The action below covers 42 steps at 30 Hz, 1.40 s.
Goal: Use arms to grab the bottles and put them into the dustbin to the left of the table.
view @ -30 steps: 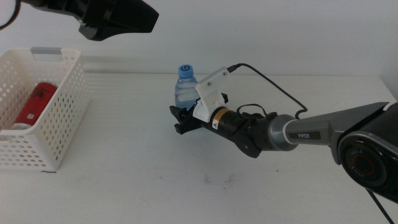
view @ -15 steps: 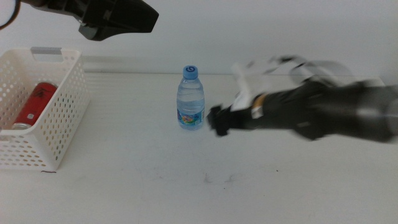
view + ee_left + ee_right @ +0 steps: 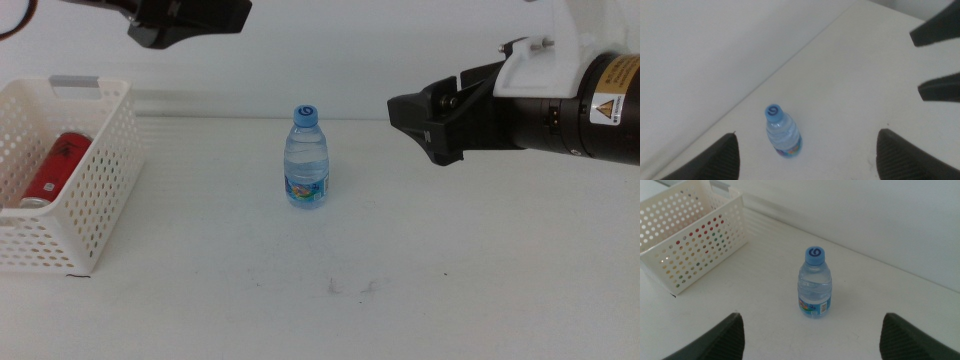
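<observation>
A small clear water bottle [image 3: 307, 162] with a blue cap stands upright on the white table [image 3: 300, 300], held by nothing. It also shows in the left wrist view [image 3: 782, 134] and the right wrist view [image 3: 815, 282]. My right gripper [image 3: 408, 115] is open and empty, raised to the right of the bottle and well apart from it. My left gripper [image 3: 225, 18] is open and empty, high above the table between the bottle and the dustbin [image 3: 95, 190]. A red cola can [image 3: 55, 168] lies in the dustbin. The yellow tea bottle is not plainly seen.
The white perforated dustbin stands at the table's left edge and also shows in the right wrist view [image 3: 695, 235]. Faint scuff marks [image 3: 350, 288] lie on the table in front of the bottle. A pale wall rises behind the table.
My right gripper, close around the bottle a second ago, has pulled back to the right and upward. The bottle stands free. The left gripper has hardly moved.
</observation>
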Available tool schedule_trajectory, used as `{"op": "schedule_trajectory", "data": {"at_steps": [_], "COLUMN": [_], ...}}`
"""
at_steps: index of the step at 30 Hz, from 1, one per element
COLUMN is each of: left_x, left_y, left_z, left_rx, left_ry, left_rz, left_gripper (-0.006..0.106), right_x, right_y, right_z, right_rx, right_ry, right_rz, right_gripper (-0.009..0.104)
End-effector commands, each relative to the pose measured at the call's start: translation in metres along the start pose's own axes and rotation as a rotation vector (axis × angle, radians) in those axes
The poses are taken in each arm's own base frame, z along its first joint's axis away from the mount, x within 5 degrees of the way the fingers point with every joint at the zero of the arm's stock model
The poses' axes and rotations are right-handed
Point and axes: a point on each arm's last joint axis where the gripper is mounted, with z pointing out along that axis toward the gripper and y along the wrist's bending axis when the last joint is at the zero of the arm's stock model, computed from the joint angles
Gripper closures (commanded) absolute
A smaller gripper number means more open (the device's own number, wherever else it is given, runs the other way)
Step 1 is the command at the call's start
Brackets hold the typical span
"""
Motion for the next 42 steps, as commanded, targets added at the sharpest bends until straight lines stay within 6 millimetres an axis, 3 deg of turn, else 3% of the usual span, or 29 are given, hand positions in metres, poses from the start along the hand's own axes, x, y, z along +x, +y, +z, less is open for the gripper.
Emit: {"op": "schedule_trajectory", "data": {"at_steps": [1,14,17,21,24,28,31,34,39,42], "left_x": [-0.004,-0.012,-0.008,0.014,0.037,0.086,0.135,0.167,0.192,0.197], "left_y": [0.001,0.006,0.003,-0.019,-0.039,-0.052,-0.055,-0.055,-0.050,-0.048], "left_z": [-0.002,-0.003,0.003,0.032,0.064,0.105,0.133,0.154,0.180,0.190], "left_rx": [-0.022,-0.075,-0.079,-0.149,-0.181,-0.122,-0.129,-0.161,-0.186,-0.198], "left_ry": [-0.037,-0.131,-0.117,-0.149,-0.322,-0.554,-0.497,-0.398,-0.290,-0.325], "left_rz": [0.003,-0.003,-0.077,-0.195,-0.072,-0.061,-0.220,-0.269,-0.272,-0.302], "left_gripper": [0.007,0.007,0.007,0.007,0.007,0.007,0.007,0.007,0.007,0.007], "right_x": [0.001,0.001,0.001,0.001,0.001,0.001,0.001,0.001,0.001,0.001], "right_y": [0.000,0.000,0.000,0.000,0.000,0.000,0.000,0.000,0.000,0.000], "right_z": [-0.001,-0.001,-0.001,-0.001,-0.001,-0.001,-0.001,-0.001,-0.001,-0.001], "right_rx": [0.001,0.001,0.001,0.001,0.001,0.001,0.001,0.001,0.001,0.001], "right_ry": [0.000,0.000,0.000,0.000,0.000,0.000,0.000,0.000,0.000,0.000], "right_rz": [-0.017,-0.017,-0.017,-0.017,-0.017,-0.017,-0.017,-0.017,-0.017,-0.017], "right_gripper": [0.004,0.004,0.004,0.004,0.004,0.004,0.004,0.004,0.004,0.004]}}
